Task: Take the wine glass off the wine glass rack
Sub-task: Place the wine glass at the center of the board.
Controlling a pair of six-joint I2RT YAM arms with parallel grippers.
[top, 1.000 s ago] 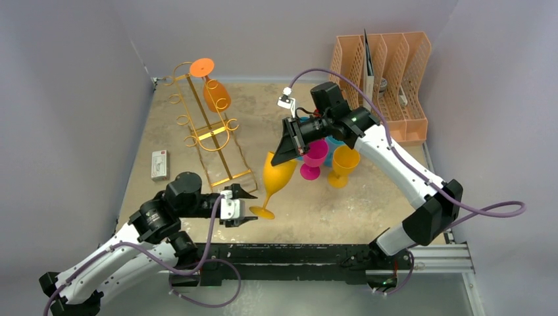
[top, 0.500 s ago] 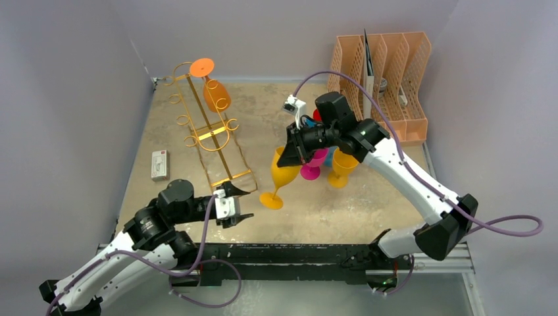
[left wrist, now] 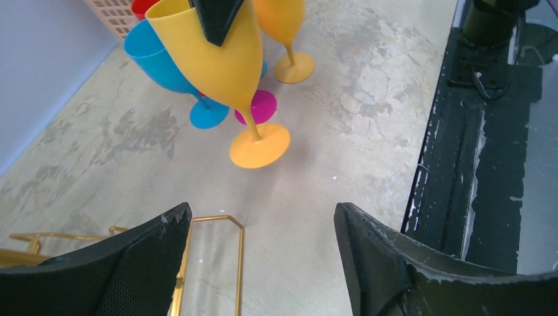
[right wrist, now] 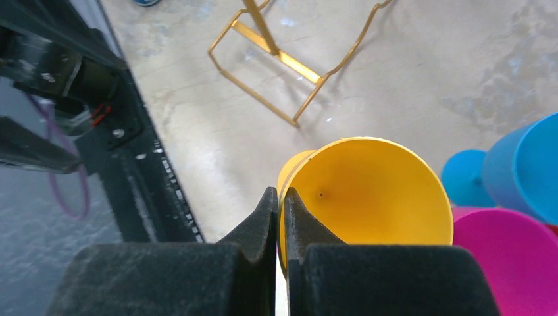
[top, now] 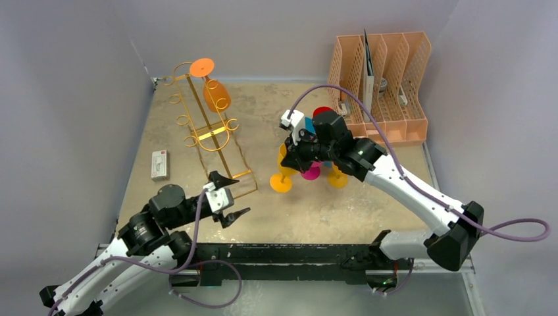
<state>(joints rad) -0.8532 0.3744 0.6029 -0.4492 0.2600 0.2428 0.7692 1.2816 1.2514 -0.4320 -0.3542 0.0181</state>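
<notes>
A: Nearest first. Left tool (top: 231, 195)?
B: Spread wide, nothing between the fingers. It sits well above the counter (top: 329, 210), just at the near corner of the wine glass rack (top: 212, 135), facing right toward the glasses

A: Yellow wine glass (left wrist: 204, 59)?
B: Clear of the rack, right of its wire base. The right tool (right wrist: 279, 194) is pressed together on the rim, one finger inside the bowl and one outside. The long axis is tilted: bowl high and farther back, stem slanting down toward the near side, foot low at the counter. Touching or just above, cannot tell

A: Behind it?
B: A blue glass (right wrist: 526, 164) and a pink glass (right wrist: 500, 263) just beside the bowl, closely packed

A: What does the next move turn on?
B: My read is that tilt. The foot lies nearer than the bowl, so the right tool must bring the rim over the foot before letting go, without nudging the neighbours

A: Farther back?
B: An orange wine glass (top: 216, 95) hangs bowl-down at the far top of the rack, almost straight beyond the left tool, on the left arm's side. File organiser (top: 395, 66) at far right
</notes>
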